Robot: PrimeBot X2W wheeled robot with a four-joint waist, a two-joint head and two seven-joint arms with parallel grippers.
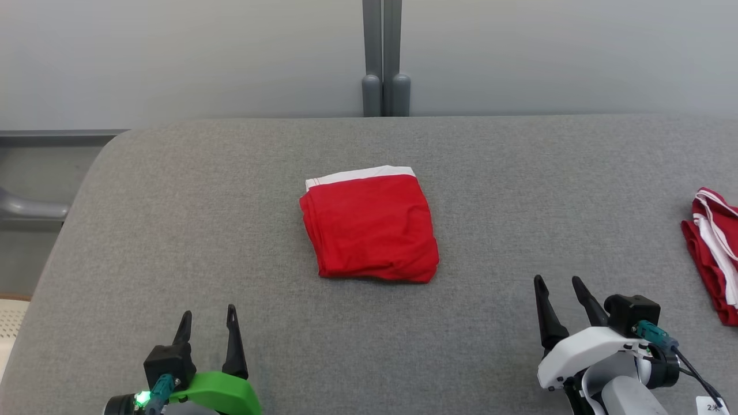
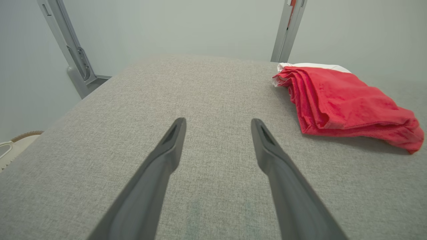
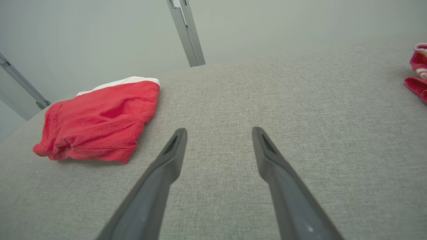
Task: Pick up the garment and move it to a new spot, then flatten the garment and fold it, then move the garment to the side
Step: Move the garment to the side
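L hand (image 1: 209, 310) & R hand (image 1: 557, 278) apart; folded garment (image 1: 369, 227) mid table (image 1: 519, 202), far from edges.

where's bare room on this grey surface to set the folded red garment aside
Widest: grey surface left of the folded red garment, ahead of the left gripper. Also between it and the red-and-white garment. Crowded at the far right edge.

Well right of the folded red garment (image 1: 369, 227), a second red-and-white cloth (image 1: 714, 259) runs off the head view's edge.
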